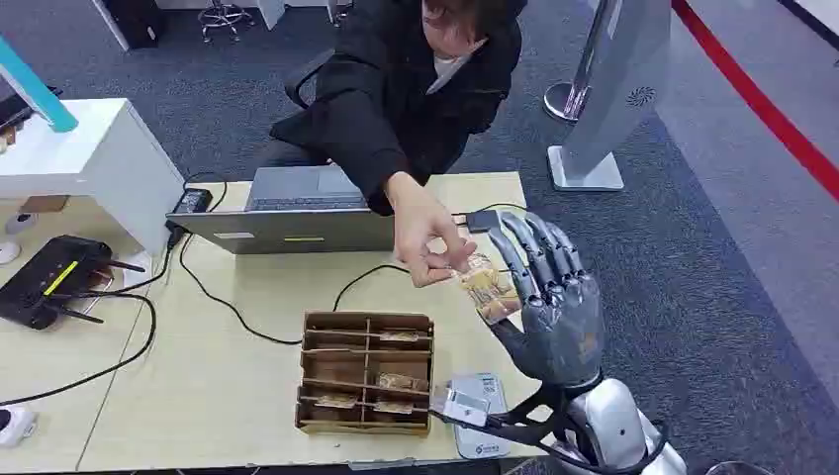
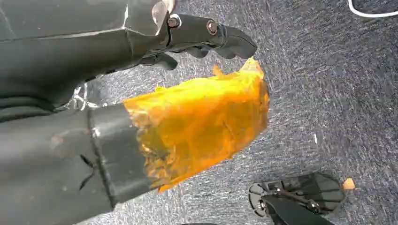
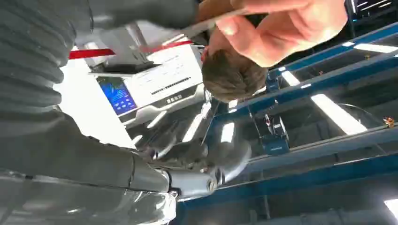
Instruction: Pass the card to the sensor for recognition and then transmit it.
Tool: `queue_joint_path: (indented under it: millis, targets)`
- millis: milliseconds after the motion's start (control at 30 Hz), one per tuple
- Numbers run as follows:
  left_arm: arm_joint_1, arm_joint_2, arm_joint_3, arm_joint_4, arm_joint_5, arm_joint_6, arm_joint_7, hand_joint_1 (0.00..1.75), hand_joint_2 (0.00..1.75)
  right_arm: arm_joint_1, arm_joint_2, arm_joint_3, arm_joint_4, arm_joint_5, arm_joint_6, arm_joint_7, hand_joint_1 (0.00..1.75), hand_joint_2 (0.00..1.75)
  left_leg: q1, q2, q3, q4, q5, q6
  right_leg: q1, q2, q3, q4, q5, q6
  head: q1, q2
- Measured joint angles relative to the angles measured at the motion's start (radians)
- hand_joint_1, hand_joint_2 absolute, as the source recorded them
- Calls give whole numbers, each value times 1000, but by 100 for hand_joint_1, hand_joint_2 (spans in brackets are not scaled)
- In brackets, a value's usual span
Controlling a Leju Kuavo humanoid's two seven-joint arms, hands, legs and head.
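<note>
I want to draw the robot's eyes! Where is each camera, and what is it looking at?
Head view: high on the robot, looking down at the table, the card box, the person's hand and the card; the right hand is raised.
Left wrist view: behind the left hand, facing carpet.
Right wrist view: behind the right hand, facing up to ceiling lights.
Head and right wrist views share the person's hand.
</note>
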Motion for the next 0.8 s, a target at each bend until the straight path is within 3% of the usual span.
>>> queue_joint_path:
  millis: [800]
  targets:
    - [0, 0, 0, 0, -15, 2, 0, 0, 0, 30, 21, -7, -11, -62, -51, -32, 175, 175, 0, 0, 0, 0, 0, 0, 0, 0, 0, 0, 0, 0, 0, 0]
